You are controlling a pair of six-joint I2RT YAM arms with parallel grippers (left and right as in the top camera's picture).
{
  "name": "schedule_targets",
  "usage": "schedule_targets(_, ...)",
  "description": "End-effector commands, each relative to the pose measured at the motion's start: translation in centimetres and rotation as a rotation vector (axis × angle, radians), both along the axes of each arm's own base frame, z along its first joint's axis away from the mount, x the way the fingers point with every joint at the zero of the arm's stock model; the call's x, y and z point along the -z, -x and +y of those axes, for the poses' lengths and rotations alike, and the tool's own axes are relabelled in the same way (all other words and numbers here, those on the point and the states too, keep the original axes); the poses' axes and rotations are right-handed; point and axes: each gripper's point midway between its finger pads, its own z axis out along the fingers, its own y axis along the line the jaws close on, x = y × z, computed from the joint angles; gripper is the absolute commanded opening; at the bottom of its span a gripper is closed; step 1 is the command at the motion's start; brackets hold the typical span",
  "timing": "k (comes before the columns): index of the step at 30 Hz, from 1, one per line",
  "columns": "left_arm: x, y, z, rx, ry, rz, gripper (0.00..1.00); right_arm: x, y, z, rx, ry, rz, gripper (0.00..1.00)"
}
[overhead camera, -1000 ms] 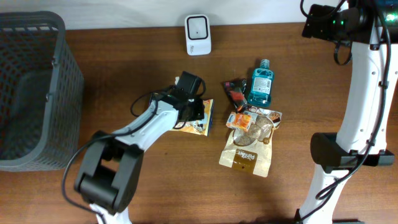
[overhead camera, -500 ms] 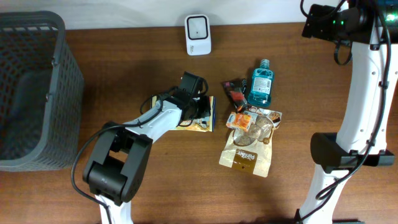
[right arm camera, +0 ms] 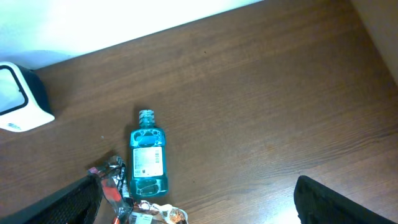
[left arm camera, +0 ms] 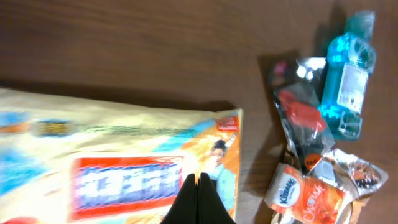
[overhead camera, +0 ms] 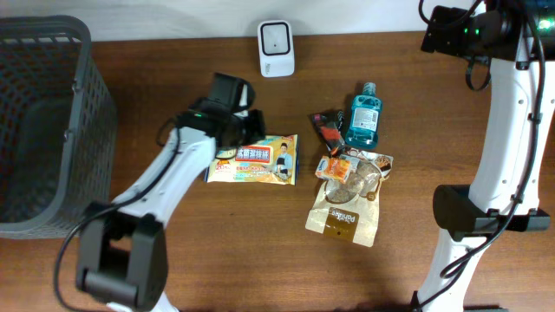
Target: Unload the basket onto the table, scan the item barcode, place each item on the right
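Note:
A yellow packet (overhead camera: 256,161) lies flat on the brown table, printed face up; it fills the lower left of the left wrist view (left arm camera: 112,162). My left gripper (overhead camera: 249,133) hovers at the packet's far edge. Its black fingertips (left arm camera: 199,182) are pressed together, and nothing shows between them. The white scanner (overhead camera: 277,48) stands at the table's back edge, apart from the packet. My right gripper (right arm camera: 205,208) is raised high at the back right with its fingers spread wide and holding nothing.
A blue mouthwash bottle (overhead camera: 362,117), a red wrapper (overhead camera: 329,129), an orange tissue pack (overhead camera: 335,166) and a brown pouch (overhead camera: 345,217) lie clustered right of the packet. A dark mesh basket (overhead camera: 43,130) stands at the left edge.
My left arm has swung left and back toward the scanner side. The yellow packet, half covered before, now shows at full length and reaches further left. The right arm has not moved.

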Motion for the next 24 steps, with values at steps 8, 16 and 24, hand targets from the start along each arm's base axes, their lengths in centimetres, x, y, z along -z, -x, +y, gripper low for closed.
schedule_targets(8, 6.9, 2.6, 7.5, -0.12, -0.317, 0.196, 0.0, 0.2, 0.1, -0.4, 0.015, 0.011, 0.009, 0.98)
schedule_targets(16, 10.7, 3.7, 6.9, -0.09, -0.303, 0.3, 0.0, 0.2, 0.1, -0.4, 0.015, 0.011, 0.009, 0.98)
schedule_targets(24, 1.0, 1.6, 6.8, -0.086, -0.252, 0.102, 0.0, 0.2, 0.1, -0.4, 0.015, 0.011, 0.009, 0.98)
